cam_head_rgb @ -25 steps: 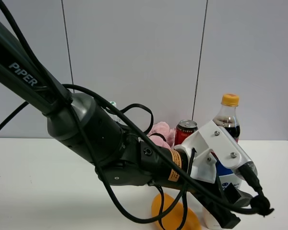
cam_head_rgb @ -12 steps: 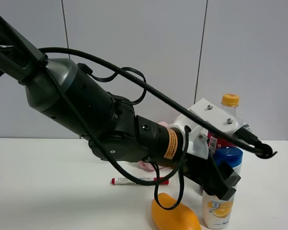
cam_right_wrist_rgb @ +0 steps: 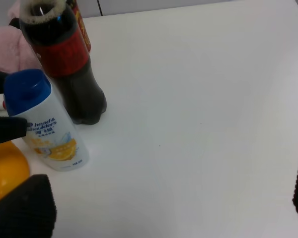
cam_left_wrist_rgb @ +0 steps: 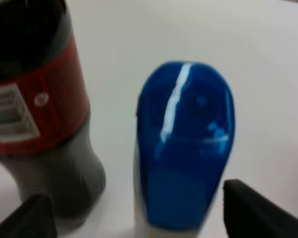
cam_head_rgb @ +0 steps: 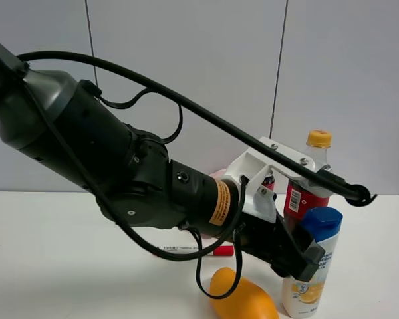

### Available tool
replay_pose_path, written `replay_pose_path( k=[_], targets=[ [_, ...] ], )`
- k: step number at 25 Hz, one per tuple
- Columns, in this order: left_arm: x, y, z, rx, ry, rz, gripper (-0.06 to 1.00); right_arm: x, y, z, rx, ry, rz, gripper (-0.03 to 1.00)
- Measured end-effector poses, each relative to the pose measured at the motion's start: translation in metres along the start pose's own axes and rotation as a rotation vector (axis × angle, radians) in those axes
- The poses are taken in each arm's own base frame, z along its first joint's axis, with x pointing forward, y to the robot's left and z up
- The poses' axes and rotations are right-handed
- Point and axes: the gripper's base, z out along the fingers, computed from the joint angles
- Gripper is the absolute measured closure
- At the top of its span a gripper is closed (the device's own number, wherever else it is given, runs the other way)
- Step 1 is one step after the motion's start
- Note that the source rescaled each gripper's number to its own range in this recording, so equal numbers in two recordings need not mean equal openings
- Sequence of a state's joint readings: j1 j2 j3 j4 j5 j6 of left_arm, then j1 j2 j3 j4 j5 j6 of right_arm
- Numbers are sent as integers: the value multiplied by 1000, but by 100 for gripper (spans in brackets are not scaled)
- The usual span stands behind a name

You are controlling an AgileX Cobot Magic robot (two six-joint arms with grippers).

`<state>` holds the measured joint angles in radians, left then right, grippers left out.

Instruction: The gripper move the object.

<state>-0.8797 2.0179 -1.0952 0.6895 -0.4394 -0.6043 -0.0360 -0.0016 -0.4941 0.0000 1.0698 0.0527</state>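
The left gripper (cam_head_rgb: pixel 306 256) is straddling the shampoo bottle (cam_head_rgb: pixel 310 266), which is standing just beside the cola bottle (cam_head_rgb: pixel 306 189), fingers spread and gripping nothing, so only backing away remains.

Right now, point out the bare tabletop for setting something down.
Free: the wide tabletop beside the cola bottle and shampoo bottle, away from the pink cloth. Crowded: those bottles, orange object, pink cloth and left gripper.
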Motion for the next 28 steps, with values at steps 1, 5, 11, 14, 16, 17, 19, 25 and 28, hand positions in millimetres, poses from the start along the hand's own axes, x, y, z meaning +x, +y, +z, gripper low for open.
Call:
replay_pose_path(
  k=[1, 5, 11, 14, 16, 17, 19, 25, 28],
  targets=[
    [1, -1, -4, 2, 1, -2, 31, 0, 0, 0, 0, 0, 0, -3],
    [0, -7, -23, 5, -2, -4, 31, 0, 0, 0, 0, 0, 0, -3],
    [-5, -9, -57, -68, 19, -26, 30, 0, 0, 0, 0, 0, 0, -3],
    [-9, -1, -80, -157, 54, -22, 30, 0, 0, 0, 0, 0, 0, -3],
    [-15, 12, -103, -245, 83, -7, 30, 0, 0, 0, 0, 0, 0, -3],
    [-17, 22, -116, -303, 113, -9, 30, 0, 0, 0, 0, 0, 0, -3],
    [-25, 45, -150, -432, 157, -23, 30, 0, 0, 0, 0, 0, 0, -3],
    [-39, 80, -262, -805, 345, -152, 30, 0, 0, 0, 0, 0, 0, -3],
    [-41, 75, -312, -895, 327, -255, 30, 0, 0, 0, 0, 0, 0, -3]
  ],
)
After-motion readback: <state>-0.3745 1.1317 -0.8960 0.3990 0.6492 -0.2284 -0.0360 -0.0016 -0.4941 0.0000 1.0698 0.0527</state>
